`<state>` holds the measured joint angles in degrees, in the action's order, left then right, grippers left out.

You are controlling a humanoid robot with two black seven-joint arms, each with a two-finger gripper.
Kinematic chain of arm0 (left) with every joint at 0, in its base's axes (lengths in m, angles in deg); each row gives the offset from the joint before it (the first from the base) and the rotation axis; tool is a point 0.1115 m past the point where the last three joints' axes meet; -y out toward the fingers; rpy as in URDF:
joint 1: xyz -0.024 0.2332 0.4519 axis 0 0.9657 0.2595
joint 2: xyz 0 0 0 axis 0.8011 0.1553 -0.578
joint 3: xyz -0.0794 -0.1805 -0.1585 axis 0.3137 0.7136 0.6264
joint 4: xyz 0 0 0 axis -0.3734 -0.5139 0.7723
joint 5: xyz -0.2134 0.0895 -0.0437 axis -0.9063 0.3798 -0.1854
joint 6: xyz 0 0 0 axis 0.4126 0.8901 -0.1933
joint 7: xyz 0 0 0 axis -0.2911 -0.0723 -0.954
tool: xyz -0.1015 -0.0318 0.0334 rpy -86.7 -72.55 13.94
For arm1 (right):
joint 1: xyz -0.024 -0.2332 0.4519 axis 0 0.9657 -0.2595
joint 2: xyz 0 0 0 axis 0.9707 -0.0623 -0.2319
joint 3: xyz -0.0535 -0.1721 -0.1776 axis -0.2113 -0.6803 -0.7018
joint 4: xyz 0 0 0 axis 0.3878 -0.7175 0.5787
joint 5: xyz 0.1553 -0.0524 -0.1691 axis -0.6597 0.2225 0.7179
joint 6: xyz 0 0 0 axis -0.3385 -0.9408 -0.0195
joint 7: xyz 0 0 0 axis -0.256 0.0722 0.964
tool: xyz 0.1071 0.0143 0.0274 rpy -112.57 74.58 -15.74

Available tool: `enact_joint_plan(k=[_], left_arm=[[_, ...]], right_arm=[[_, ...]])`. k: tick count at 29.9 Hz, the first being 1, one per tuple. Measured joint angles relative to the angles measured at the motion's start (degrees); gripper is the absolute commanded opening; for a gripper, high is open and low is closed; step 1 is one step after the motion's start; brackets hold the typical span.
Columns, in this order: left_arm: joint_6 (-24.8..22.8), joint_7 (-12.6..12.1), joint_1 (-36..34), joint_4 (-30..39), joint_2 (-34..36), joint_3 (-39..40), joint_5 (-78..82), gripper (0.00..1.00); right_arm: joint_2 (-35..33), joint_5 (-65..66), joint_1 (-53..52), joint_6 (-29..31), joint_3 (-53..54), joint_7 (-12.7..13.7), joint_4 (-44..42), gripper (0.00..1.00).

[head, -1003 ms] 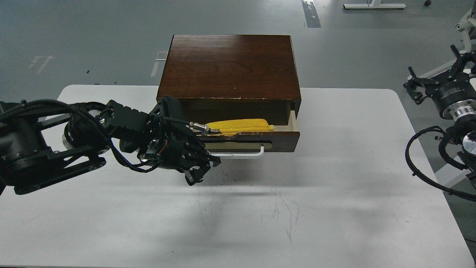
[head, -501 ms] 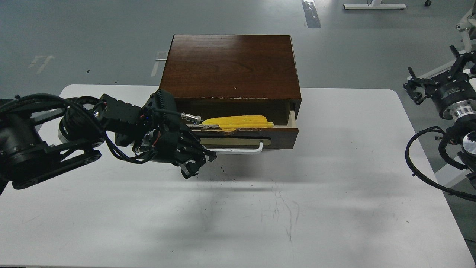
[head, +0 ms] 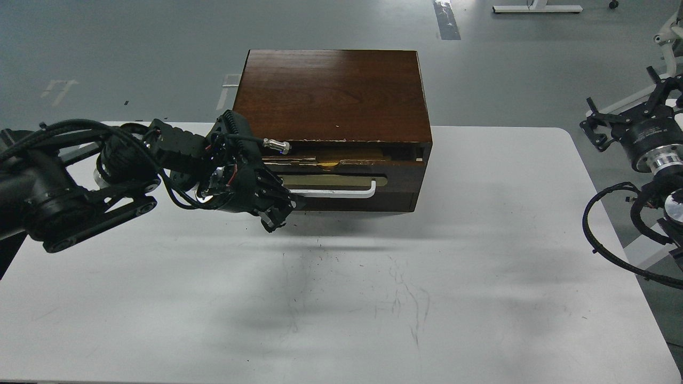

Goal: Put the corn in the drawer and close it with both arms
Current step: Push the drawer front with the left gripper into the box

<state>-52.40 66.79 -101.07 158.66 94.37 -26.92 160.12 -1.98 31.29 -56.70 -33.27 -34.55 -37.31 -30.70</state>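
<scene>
The dark wooden drawer box (head: 331, 96) stands at the back of the white table (head: 480, 240). Its drawer (head: 347, 186), with a white handle (head: 333, 193), is pushed almost fully in. Only a thin yellow sliver of the corn (head: 328, 158) shows through the narrow gap at the drawer's top. My left gripper (head: 277, 213) is against the left end of the drawer front, next to the handle. Its fingers are a dark cluster that I cannot tell apart. My right gripper (head: 600, 125) is off the table at the right edge, far from the drawer.
Bare white tabletop with faint scuff marks (head: 400, 288) lies in front of the drawer box. Black cables (head: 603, 240) of the right arm hang past the table's right edge. Grey floor lies behind the table.
The drawer has slid in from about half open to nearly shut. My left gripper moved back with it. The corn has gone almost out of sight. The right arm has not moved.
</scene>
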Motion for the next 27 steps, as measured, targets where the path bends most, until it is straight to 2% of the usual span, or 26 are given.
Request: enact_joint_plan(k=[9,16,24,27], left_arm=[[0.0,0.05,-0.94,-5.36,-1.37,0.0,-2.13,0.0],[0.0,0.08,-0.96,-6.34,-1.6,-0.06,-3.22,0.0],[-0.01,0.34,-1.1,-4.02,-1.66,-0.04,-5.9,0.0],[-0.01,1.53,-1.16,-1.95,-1.25,0.05,-6.45,0.0]], right_arm=[[0.0,0.0,0.0,0.0,0.07,0.0,-0.04,1.0],[0.0,0.0,0.0,0.0,-0.4,0.0,-0.44,1.0],[-0.03,0.0,-0.1,0.0,-0.51,0.0,-1.26,1.0],[-0.08,0.0,-0.2,0.0,-0.54,0.0,-1.27,1.0]])
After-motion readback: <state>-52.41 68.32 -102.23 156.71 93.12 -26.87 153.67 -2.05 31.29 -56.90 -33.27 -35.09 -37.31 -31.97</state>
